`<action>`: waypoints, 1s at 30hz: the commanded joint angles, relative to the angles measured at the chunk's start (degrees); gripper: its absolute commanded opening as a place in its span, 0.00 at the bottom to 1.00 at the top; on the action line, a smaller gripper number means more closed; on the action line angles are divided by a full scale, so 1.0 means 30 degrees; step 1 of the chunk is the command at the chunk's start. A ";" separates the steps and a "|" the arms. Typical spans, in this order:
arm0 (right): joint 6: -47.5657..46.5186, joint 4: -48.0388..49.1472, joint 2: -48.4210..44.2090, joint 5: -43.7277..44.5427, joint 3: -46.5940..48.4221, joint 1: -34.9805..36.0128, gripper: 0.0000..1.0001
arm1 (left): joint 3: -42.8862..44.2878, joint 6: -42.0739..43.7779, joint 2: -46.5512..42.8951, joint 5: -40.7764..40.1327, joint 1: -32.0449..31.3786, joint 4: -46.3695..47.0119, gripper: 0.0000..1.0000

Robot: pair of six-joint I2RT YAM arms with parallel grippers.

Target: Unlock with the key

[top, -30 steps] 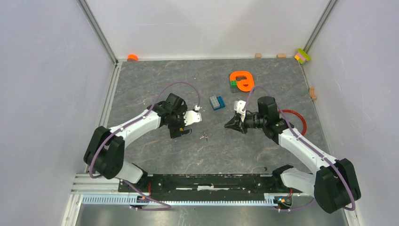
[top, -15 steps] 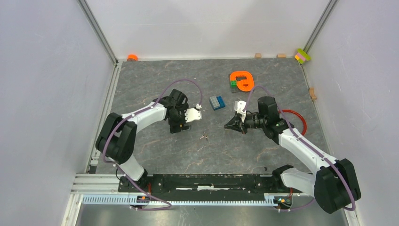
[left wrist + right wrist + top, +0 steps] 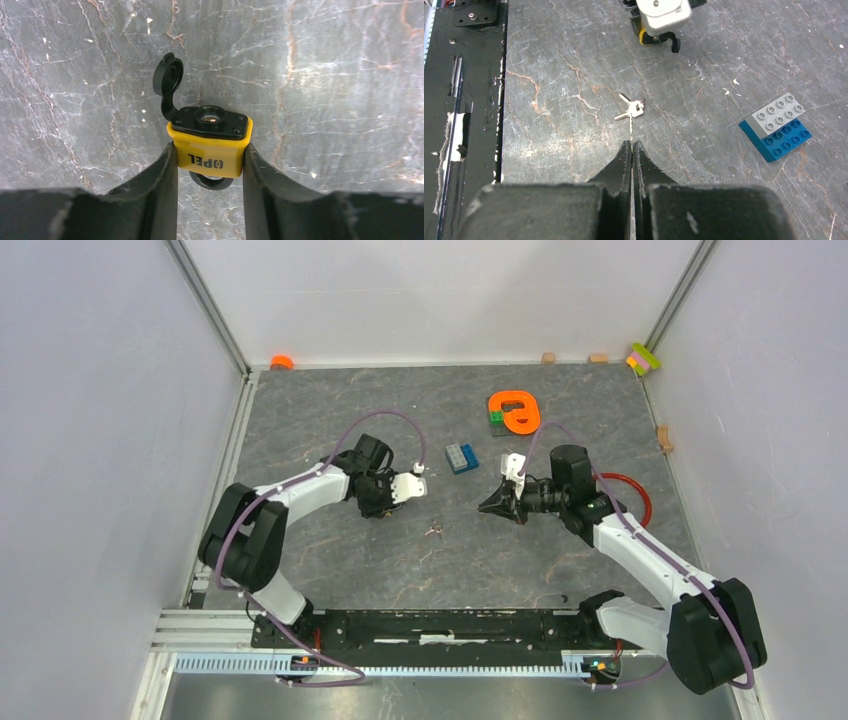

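Observation:
The small yellow padlock (image 3: 210,145) lies on the grey stone table with its black dust cap (image 3: 167,80) flipped open and the keyhole (image 3: 209,117) facing up toward my left wrist camera. My left gripper (image 3: 210,151) is shut on the padlock, one finger pressed against each side of its body. A tiny silver bunch of other keys lies loose on the table between the arms, just ahead of my right gripper (image 3: 632,144) and apart from it; it also shows in the right wrist view. My right gripper is shut and holds a thin key.
A blue and grey brick block (image 3: 461,456) sits behind the loose keys. An orange ring piece (image 3: 514,410) on green bricks lies further back. A red cable (image 3: 630,495) loops by the right arm. The black base rail (image 3: 464,100) runs along the near edge.
My left gripper has closed from wide open onto the padlock, and the left arm has moved slightly left and down. The right arm and the key have not moved.

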 commanded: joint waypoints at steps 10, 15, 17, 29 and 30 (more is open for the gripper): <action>0.2185 0.2155 0.0379 -0.0752 0.0695 0.0260 0.00 | -0.3960 -0.3098 -0.9165 0.4827 -0.1897 0.8857 0.02; 0.3045 0.2172 0.1107 -0.0771 0.2598 0.0806 0.00 | -0.3462 -0.1944 -0.9153 0.4995 -0.2908 0.9885 0.02; 0.3650 0.2471 0.1276 -0.0656 0.3177 0.1040 0.00 | -0.3372 -0.1480 -0.9071 0.5978 -0.2917 1.0471 0.02; 0.3433 0.1848 0.1222 0.0194 0.3274 0.1962 0.00 | -0.4915 0.1503 -0.9784 0.8773 -0.2917 1.1397 0.02; 0.3131 0.1565 0.1207 0.0187 0.3252 0.1997 0.00 | -0.5211 0.1714 -0.9962 0.8986 -0.2918 1.1623 0.02</action>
